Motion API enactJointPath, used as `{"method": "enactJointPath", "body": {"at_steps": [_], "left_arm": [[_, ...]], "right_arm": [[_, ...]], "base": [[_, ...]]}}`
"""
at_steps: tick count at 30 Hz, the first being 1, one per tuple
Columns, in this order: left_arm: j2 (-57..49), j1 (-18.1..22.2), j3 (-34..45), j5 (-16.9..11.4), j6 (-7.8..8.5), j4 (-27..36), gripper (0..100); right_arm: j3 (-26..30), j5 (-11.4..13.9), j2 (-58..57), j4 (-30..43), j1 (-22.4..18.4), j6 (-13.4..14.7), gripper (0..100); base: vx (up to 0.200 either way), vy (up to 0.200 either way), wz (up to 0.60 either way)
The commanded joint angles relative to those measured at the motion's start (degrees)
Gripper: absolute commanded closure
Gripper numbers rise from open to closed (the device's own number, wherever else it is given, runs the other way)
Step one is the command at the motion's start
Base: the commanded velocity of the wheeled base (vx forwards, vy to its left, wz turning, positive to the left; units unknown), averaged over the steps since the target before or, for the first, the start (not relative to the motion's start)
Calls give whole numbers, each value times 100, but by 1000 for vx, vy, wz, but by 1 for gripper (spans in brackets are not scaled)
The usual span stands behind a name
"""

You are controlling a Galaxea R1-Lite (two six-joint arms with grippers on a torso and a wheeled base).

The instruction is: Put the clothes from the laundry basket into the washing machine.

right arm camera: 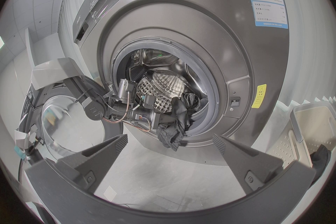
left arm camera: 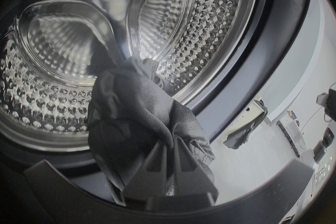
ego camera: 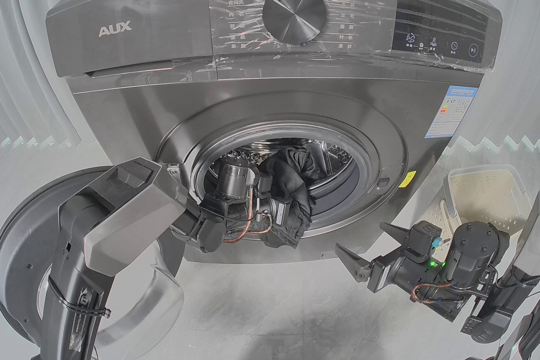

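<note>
While left claw (left arm camera: 169, 144) sits at the washer (ego camera: 270, 97) mouth, jaws pinched shut on a dark garment (left arm camera: 140, 109), the fabric drapes over the seal (ego camera: 351, 181), part inside the drum (left arm camera: 63, 42), part hanging outside. Right claw (right arm camera: 168, 137) hangs wide open and empty near the basket (ego camera: 489, 192) (second cloth (right arm camera: 320, 160) lies in it), right of the washer.

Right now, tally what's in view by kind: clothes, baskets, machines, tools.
Clothes: 2, the held garment at the drum mouth and the basket garment
Laundry basket: 1
Washing machine: 1
Tools: 2, left tool shut on the held garment, right tool open
Total: 6
</note>
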Motion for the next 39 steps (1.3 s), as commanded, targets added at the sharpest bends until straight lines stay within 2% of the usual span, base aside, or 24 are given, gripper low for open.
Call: {"method": "enactJointPath", "body": {"at_steps": [1, 3, 5, 7, 12, 19, 20, 21, 22, 23, 24, 25, 27, 28, 31, 35, 39], "left_arm": [[25, 31, -364, 78, -59, -23, 100], [157, 101, -803, 271, -86, -31, 100], [385, 198, -1269, 675, -130, -102, 100], [561, 286, -1621, 877, -138, -207, 100], [649, 374, -1876, 939, -174, -269, 100], [675, 374, -1805, 948, -174, -400, 100], [666, 374, -1753, 930, -182, -400, 0], [649, 356, -1709, 921, -200, -409, 0], [605, 312, -1621, 930, -288, -374, 0], [605, 312, -1621, 930, -288, -374, 0], [438, 277, -1401, 877, -464, -260, 0], [227, 233, -1181, 825, -551, -110, 0], [16, 189, -997, 702, -631, 92, 0], [-133, 128, -821, 456, -683, 215, 0], [-344, 66, -478, 157, -639, 232, 0], [-573, -48, -21, -98, -604, 294, 0], [-423, -4, 31, -89, -323, 399, 0]], "right_arm": [[-1, 1, -4, -3, 3, -1, 0], [-10, 1, 5, -3, 3, -1, 0], [-10, 1, 5, -3, 3, -1, 0], [-10, 1, -4, -3, 12, -1, 0], [-10, 1, 5, -3, 3, -1, 0], [-18, 1, 92, -3, 12, -1, 0], [-18, 1, 101, -3, 12, -1, 0], [-18, 1, 101, -3, 12, -1, 0], [-18, 1, 101, -3, 3, -1, 0], [-18, 1, 101, -3, 3, -1, 0], [-18, 1, 92, -3, 3, -1, 0], [-10, 1, 101, -3, 3, -1, 0], [-10, 1, 101, -3, 3, -1, 0], [-10, 1, 92, -3, 3, -1, 0], [-10, 1, 92, -3, 3, -1, 0], [-18, 1, 92, -3, 3, -1, 0], [-10, 1, 92, -3, 12, -1, 0]], "base": [[0, 0, 0], [0, 0, 0], [0, 0, 0], [0, 0, 0], [0, 0, 0], [0, 0, 0], [0, 0, 0], [0, 0, 0], [0, 0, 0], [0, 0, 0], [0, 0, 0], [0, 0, 0], [0, 0, 0], [0, 0, 0], [0, 0, 0], [0, 0, 0], [0, 0, 0]]}}
